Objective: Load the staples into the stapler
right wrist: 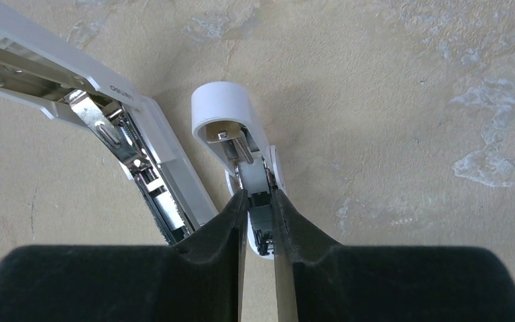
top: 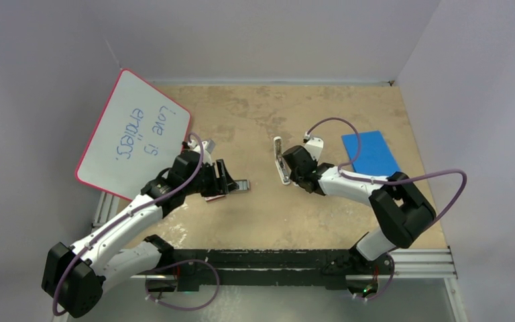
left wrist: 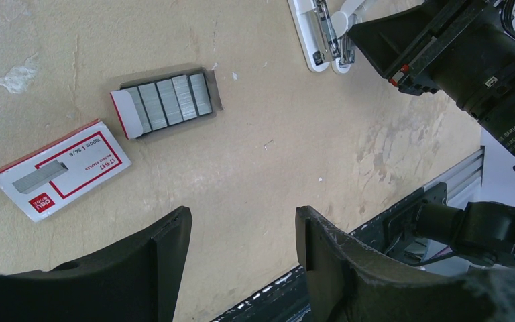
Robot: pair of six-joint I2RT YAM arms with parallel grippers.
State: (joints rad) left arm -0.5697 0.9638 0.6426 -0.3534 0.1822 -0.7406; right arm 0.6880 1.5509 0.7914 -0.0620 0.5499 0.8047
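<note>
The left hand (left wrist: 241,221) hung released above the worktop (top: 255,114), its two dark fingers spread apart with nothing between them. Ahead of it lay the staples (left wrist: 167,100), a grey ribbed block of several strips side by side, sitting in an open cardboard tray (left wrist: 121,115) with a red end flap. Just beside the tray, apart from it, a red-and-white box (left wrist: 60,171) lay flat with its printed face up.

Further across the worktop, well apart from the staples, the stapler (right wrist: 124,94) lay opened up, its metal channel and spring exposed along the long white bar. Next to it stood a stubby white piece (right wrist: 221,107) with a rounded end. The right hand (right wrist: 258,198) was just over the narrow end of that stubby piece, its fingers slightly apart. The long bar and the stubby piece drew together toward the right hand, though whether they were joined there could not be told, since the fingers hid that spot.

A whiteboard (top: 134,134) with a pink rim and handwriting leaned at the left side, and a blue sheet (top: 370,152) lay flat on the right.
</note>
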